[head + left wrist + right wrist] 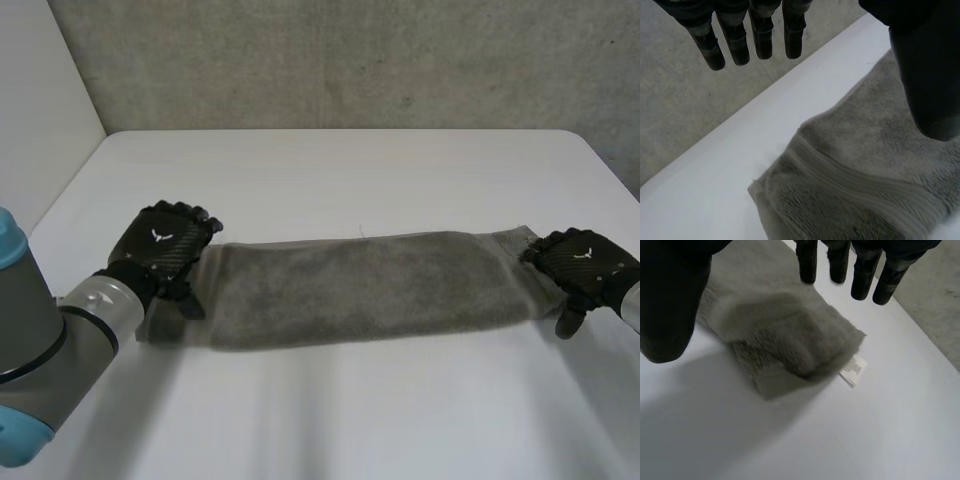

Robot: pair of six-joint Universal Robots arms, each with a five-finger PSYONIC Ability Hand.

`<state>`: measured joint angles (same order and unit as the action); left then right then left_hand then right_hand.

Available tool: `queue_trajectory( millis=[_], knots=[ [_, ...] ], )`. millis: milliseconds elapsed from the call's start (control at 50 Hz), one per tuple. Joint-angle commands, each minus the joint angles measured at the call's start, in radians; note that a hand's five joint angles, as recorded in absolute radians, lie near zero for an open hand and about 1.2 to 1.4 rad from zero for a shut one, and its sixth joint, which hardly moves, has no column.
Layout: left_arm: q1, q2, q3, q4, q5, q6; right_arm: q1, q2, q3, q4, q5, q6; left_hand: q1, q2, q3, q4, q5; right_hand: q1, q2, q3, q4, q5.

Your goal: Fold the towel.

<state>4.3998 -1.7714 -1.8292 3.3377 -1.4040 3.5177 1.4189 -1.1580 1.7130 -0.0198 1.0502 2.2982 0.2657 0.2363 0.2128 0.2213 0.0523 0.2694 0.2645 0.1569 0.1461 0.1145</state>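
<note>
A grey towel [360, 288] lies folded into a long narrow strip across the white table [330, 170]. My left hand [160, 250] hovers over the strip's left end, fingers [762, 37] straight and thumb apart above the ribbed end of the towel [860, 185], holding nothing. At the strip's right end my right hand [580, 265] hangs above the bunched corner of the towel [790, 340], its fingers [860, 275] straight and spread from the thumb, not touching the cloth. A white label [854, 370] sticks out from that corner.
A grey wall [330, 60] stands behind the table's far edge. Bare white tabletop stretches in front of and behind the towel.
</note>
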Motion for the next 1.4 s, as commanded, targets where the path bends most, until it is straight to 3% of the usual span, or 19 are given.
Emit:
queue_trajectory(
  millis=[20,180,280,320,340,380,620,720,860,920,960,980,1120,1280,1400],
  knots=[
    [0.004,0.000,-0.005,0.005,-0.004,0.000,-0.008,0.043,0.004,-0.115,-0.003,0.012,-0.076,-0.046,-0.038,-0.047,-0.037,0.217,0.222,0.018,0.028,0.198],
    [0.001,0.000,-0.013,0.009,-0.006,0.000,-0.008,0.098,-0.015,-0.121,-0.003,0.013,-0.076,-0.046,-0.038,-0.047,-0.037,0.238,0.243,0.018,0.028,0.219],
    [0.000,0.000,-0.013,0.009,-0.006,0.000,-0.009,0.098,-0.016,-0.124,-0.004,0.021,-0.076,-0.046,-0.038,-0.047,-0.037,0.456,0.460,0.018,0.028,0.436],
    [0.000,0.000,-0.013,0.009,-0.007,0.000,-0.011,0.100,-0.018,-0.124,-0.004,0.024,-0.079,-0.049,-0.038,-0.047,-0.040,0.721,0.726,0.018,0.028,0.702],
    [0.000,0.000,-0.013,0.009,-0.007,0.000,-0.011,0.100,-0.018,-0.124,-0.004,0.024,-0.079,-0.049,-0.038,-0.047,-0.040,0.723,0.728,0.018,0.028,0.703],
    [0.001,-0.002,-0.013,0.009,-0.007,0.000,-0.021,0.106,-0.026,-0.121,-0.006,0.023,-0.079,-0.049,-0.038,-0.047,-0.040,1.114,1.119,0.018,0.028,1.095],
    [0.010,0.001,-0.012,0.008,-0.010,0.001,-0.161,0.092,-0.073,-0.123,-0.061,-0.009,-0.084,-0.055,-0.038,-0.047,-0.046,1.127,1.132,0.018,0.028,1.107],
    [0.016,0.015,-0.010,0.003,-0.010,0.001,-0.231,0.025,-0.110,-0.115,-0.108,-0.103,-0.087,-0.058,-0.038,-0.047,-0.048,1.127,1.132,0.018,0.028,1.107],
    [0.016,0.041,-0.005,0.006,-0.010,-0.005,-0.219,-0.092,-0.162,-0.115,-0.127,-0.146,-0.087,-0.058,-0.038,-0.047,-0.049,1.127,1.132,0.018,0.028,1.107],
    [0.013,0.055,0.001,0.009,-0.010,-0.032,-0.158,-0.143,-0.168,-0.117,-0.134,-0.145,-0.090,-0.061,-0.038,-0.047,-0.051,1.127,1.132,0.018,0.028,1.107],
    [0.010,0.067,0.008,0.009,-0.009,-0.071,-0.025,-0.169,-0.177,-0.118,-0.128,-0.145,-0.090,-0.061,-0.038,-0.047,-0.051,1.127,1.132,0.018,0.028,1.107],
    [0.010,0.067,0.008,0.009,-0.009,-0.071,-0.024,-0.169,-0.177,-0.118,-0.128,-0.145,-0.090,-0.061,-0.038,-0.047,-0.051,1.127,1.132,0.018,0.028,1.107],
    [0.013,0.079,0.024,0.009,-0.010,-0.103,0.308,-0.160,-0.184,-0.115,-0.095,-0.148,-0.093,-0.064,-0.038,-0.047,-0.052,1.127,1.132,0.018,0.028,1.107],
    [0.009,0.086,0.050,0.011,-0.010,-0.106,0.659,0.053,-0.302,-0.114,0.060,-0.148,-0.093,-0.064,-0.038,-0.047,-0.052,1.127,1.132,0.018,0.028,1.107],
    [0.004,0.082,0.064,0.013,-0.009,-0.109,0.785,0.176,-0.369,-0.117,0.132,-0.140,-0.093,-0.064,-0.038,-0.047,-0.052,1.127,1.132,0.018,0.028,1.107]
  ],
)
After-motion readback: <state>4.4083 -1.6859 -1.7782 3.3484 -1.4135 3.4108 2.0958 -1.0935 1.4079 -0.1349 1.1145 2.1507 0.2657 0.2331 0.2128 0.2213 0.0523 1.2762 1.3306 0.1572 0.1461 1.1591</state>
